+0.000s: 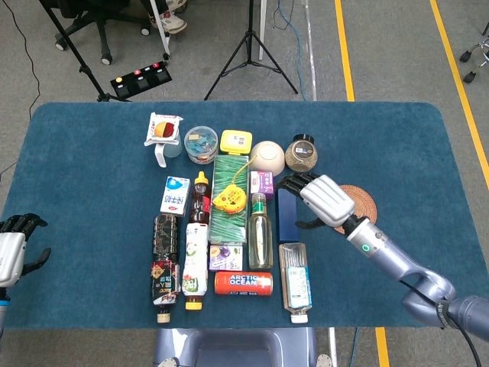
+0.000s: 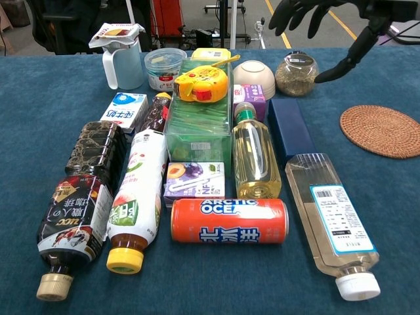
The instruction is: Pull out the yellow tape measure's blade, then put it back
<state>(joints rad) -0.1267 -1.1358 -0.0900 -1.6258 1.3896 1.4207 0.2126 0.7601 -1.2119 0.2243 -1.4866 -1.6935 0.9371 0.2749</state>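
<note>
The yellow tape measure (image 1: 229,200) with a red patch lies on top of a clear green box (image 1: 229,208); the chest view shows the tape measure (image 2: 199,84) with a yellow strap trailing back. My right hand (image 1: 321,199) hovers above the dark blue box (image 1: 287,216), right of the tape measure, fingers spread and holding nothing. In the chest view the right hand (image 2: 328,13) is at the top edge. My left hand (image 1: 14,248) hovers at the table's left edge, open and empty.
Bottles, an orange can (image 2: 230,221), small cartons, a white bowl (image 1: 267,156), a glass jar (image 1: 301,154) and a plastic tub (image 1: 200,144) crowd around the green box. A woven coaster (image 2: 382,130) lies to the right. Tripods stand on the floor behind the table.
</note>
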